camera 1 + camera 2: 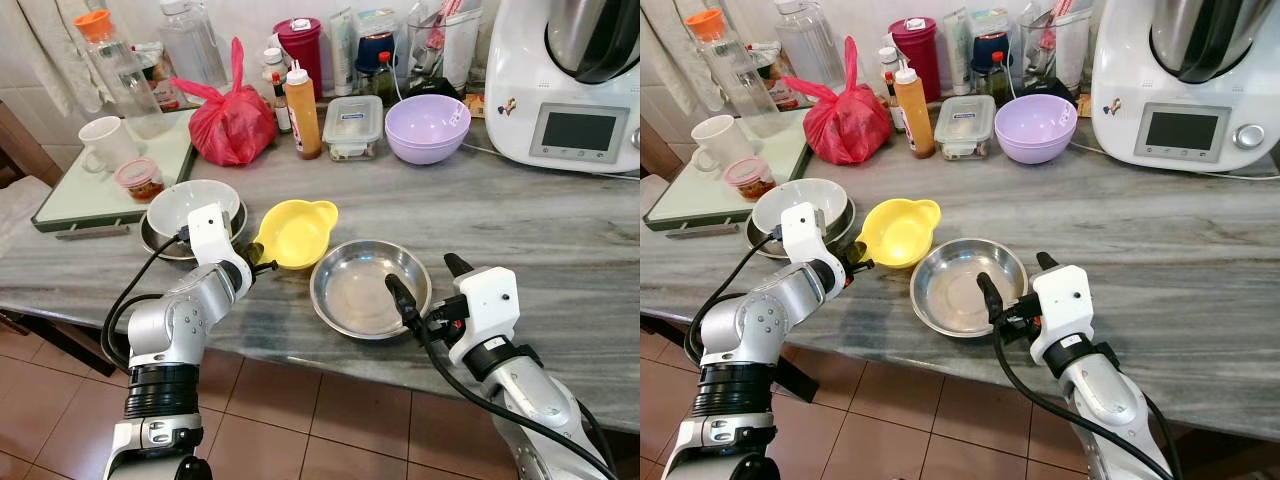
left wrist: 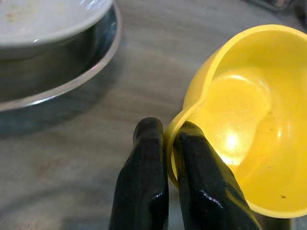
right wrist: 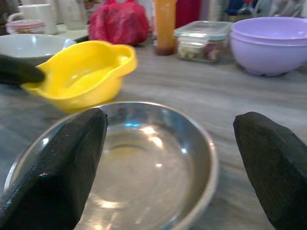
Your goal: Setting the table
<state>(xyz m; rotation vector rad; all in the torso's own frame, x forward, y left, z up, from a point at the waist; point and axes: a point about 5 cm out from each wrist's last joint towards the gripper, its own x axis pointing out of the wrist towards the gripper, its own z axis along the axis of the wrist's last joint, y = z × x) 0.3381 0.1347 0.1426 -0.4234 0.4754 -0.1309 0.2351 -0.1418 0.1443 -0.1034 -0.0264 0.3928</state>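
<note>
Left end effector [image 1: 256,257] clamped on the yellow bowl's [image 1: 297,232] near rim, just left of the steel plate [image 1: 369,288]; right end effector [image 1: 428,282], fingers apart, straddling the plate's right edge

left hand [image 2: 170,143] pinching yellow bowl [image 2: 244,129] rim, steel plate [image 2: 67,72] nearby

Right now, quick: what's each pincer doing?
Left pincer: closed on the rim of the yellow bowl.
Right pincer: open, empty, fingers straddling the right edge of the steel plate.
</note>
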